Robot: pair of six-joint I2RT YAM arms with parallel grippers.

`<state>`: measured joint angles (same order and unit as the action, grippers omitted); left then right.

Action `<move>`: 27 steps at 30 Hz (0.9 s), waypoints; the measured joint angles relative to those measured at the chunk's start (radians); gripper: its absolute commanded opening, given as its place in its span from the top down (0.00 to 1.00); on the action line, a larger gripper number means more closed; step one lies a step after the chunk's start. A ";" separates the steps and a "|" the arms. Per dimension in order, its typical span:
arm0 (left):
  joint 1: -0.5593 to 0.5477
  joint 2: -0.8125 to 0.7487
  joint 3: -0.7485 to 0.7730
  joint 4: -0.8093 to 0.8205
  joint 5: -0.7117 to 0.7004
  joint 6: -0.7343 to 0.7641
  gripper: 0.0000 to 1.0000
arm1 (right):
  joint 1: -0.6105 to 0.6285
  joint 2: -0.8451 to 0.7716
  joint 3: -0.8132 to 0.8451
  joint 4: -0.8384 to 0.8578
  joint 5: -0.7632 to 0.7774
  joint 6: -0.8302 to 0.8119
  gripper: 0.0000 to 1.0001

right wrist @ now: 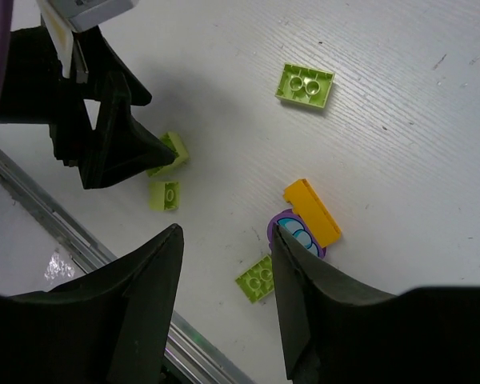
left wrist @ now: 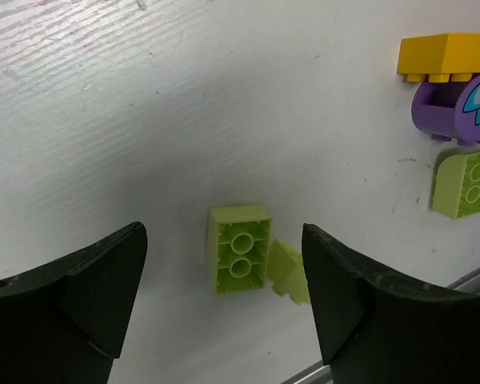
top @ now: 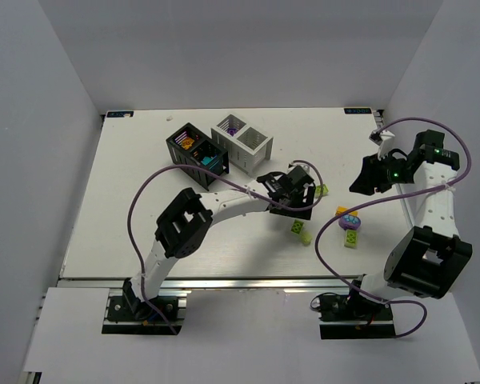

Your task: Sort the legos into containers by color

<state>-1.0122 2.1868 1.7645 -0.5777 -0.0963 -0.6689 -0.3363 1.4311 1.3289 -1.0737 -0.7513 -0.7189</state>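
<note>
Hovers with left tool (left wrist: 224,240) gaping over an upturned lime brick (left wrist: 240,250) on the counter (left wrist: 104,120); holds right tool (right wrist: 226,240) parted, gripping nothing

orange brick (left wrist: 446,56): cut at edge | lime piece (left wrist: 286,272): partly behind finger (left wrist: 360,320)

**Open on both sides**

Your left arm (top: 216,206) is lying stretched out low, forward and to the right. Its left gripper (left wrist: 224,268) is pointing down with fingers spread wide, gripping nothing. Your right arm (top: 434,210) is reaching forward along the right side. Its right gripper (right wrist: 224,268) is facing in toward the left, tilted down, fingers likewise parted and empty.
</note>
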 measured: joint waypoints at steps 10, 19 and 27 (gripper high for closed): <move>-0.023 0.077 0.068 -0.024 -0.007 0.010 0.21 | 0.000 0.002 -0.003 0.000 -0.015 0.001 0.45; -0.051 0.087 0.081 -0.056 -0.043 0.010 0.29 | 0.000 0.011 -0.003 0.003 -0.023 0.005 0.45; -0.080 0.135 0.132 -0.085 -0.081 0.016 0.30 | 0.000 0.012 -0.003 0.006 -0.023 0.005 0.45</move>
<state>-1.0927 2.3215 1.8965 -0.6624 -0.1772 -0.6533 -0.3363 1.4429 1.3254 -1.0679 -0.7742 -0.7143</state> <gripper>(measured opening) 0.702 0.551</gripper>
